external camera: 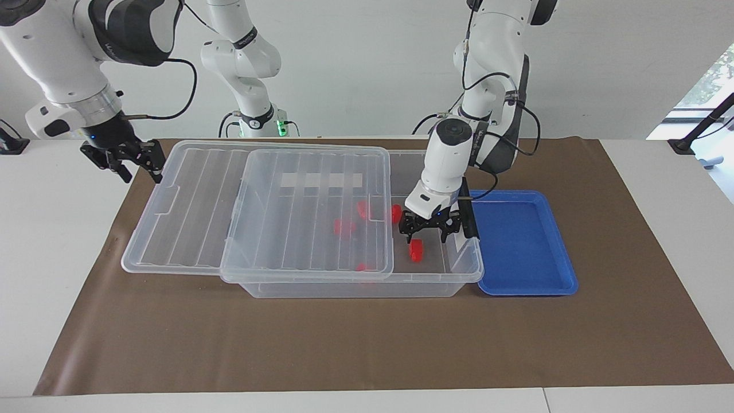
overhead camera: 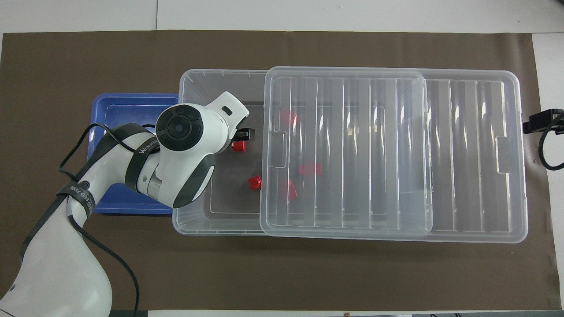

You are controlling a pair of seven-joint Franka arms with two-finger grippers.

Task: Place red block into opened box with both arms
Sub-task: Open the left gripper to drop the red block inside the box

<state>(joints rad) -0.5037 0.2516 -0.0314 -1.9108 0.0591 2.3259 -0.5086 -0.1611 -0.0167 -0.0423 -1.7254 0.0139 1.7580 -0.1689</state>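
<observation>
Five red blocks (external camera: 417,250) inside one box (external camera: 465,261)

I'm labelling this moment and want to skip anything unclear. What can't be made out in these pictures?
- Overhead view: the left gripper is mostly hidden under its own wrist; only a black tip shows.
- Overhead view: the right gripper is cut off by the picture's edge.
- Both views: the red blocks under the lid are blurred by the ribbed lid, so their shapes are unclear.
- Overhead view: the blue tray is partly covered by the left arm.
</observation>
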